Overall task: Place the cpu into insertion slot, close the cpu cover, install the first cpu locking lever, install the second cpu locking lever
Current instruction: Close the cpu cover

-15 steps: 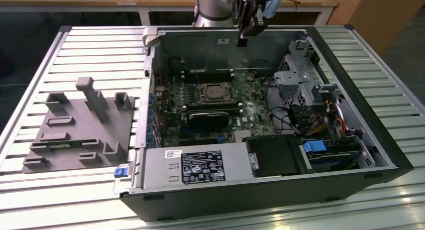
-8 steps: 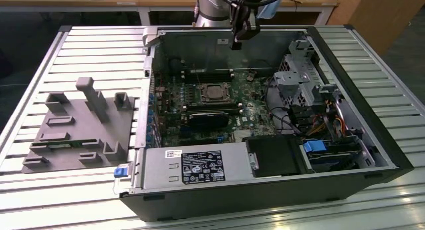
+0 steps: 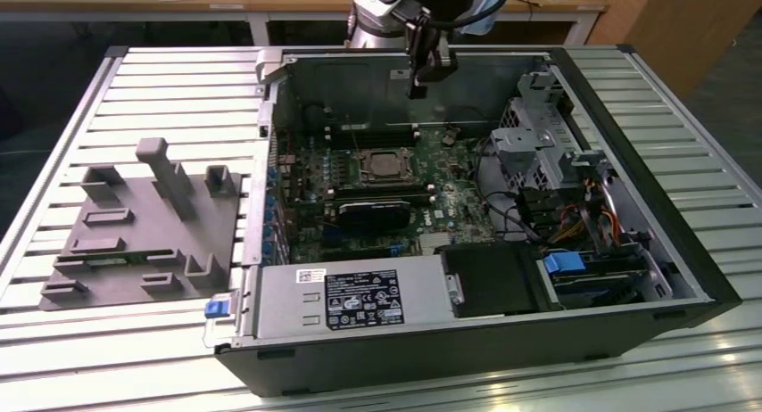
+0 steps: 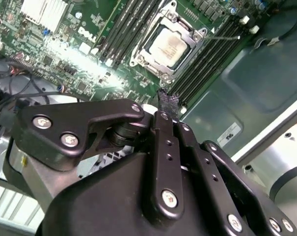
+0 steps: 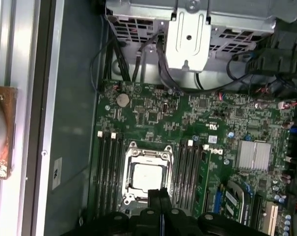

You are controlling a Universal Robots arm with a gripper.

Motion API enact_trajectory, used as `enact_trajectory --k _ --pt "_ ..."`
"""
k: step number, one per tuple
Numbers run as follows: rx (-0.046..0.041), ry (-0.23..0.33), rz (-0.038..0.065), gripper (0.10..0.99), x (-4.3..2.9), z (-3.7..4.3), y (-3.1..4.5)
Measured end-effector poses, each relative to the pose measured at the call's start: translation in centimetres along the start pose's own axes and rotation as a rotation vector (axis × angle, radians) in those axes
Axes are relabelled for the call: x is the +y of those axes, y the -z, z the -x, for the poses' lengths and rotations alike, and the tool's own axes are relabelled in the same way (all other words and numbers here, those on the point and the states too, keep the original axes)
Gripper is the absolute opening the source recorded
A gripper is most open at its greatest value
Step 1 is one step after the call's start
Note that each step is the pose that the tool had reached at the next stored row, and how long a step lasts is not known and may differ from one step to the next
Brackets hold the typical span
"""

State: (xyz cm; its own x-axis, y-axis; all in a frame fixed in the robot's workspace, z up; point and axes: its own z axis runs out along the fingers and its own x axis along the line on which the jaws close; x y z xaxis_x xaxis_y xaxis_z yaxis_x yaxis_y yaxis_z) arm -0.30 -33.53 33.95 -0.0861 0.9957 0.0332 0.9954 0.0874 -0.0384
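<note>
Slatted table [image 3: 178,73] is carrying the open case [image 3: 476,358]. I'm hovering the pincer [image 3: 418,91], pressed together and empty, well above the cpu [image 5: 147,177], which is sitting in the insertion slot [image 5: 126,189] with the cpu cover [image 5: 148,155] seemingly down. I'm judging it's lever work, needing a careful descent.

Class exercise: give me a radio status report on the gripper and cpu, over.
Gripper shut, empty, above the motherboard. Cpu seated, cpu cover down around it. Nothing between gripper and cpu.

cpu cover [image 5: 145,151] partly behind claw [image 5: 158,193]
</note>
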Motion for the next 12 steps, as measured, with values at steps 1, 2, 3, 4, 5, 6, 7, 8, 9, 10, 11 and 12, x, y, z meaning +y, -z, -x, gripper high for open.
enact_trajectory --k 1,2,3,4,5,6,7,8,9,10,11,12 --pt "-0.0001 0.0 0.0 0.102 -0.14 -0.01 -0.18" --pt "-0.0002 0.0 0.001 0.102 -0.26 -0.01 -0.37" --pt "-0.0003 0.0 0.002 0.102 -0.35 -0.01 -0.55" --pt "-0.0004 0.0 0.003 0.102 -0.42 -0.01 -0.74" --pt "-0.0003 0.0 0.004 0.102 -0.5 -0.02 -0.93" --pt "-0.0004 0.0 0.005 0.102 -0.6 -0.02 -1.12" --pt "-0.0004 0.0 0.005 0.102 -0.7 -0.02 -1.3" --pt "-0.0005 0.0 0.006 0.102 -0.81 -0.03 -1.49" --pt "-0.0006 0.0 0.006 0.102 -0.93 -0.03 -1.67" --pt "-0.0007 0.0 0.007 0.102 -1.04 -0.03 -1.86" --pt "-0.0008 0.0 0.008 0.102 -1.14 -0.04 -2.04" --pt "-0.0008 0.0 0.009 0.102 -1.24 -0.04 -2.24"
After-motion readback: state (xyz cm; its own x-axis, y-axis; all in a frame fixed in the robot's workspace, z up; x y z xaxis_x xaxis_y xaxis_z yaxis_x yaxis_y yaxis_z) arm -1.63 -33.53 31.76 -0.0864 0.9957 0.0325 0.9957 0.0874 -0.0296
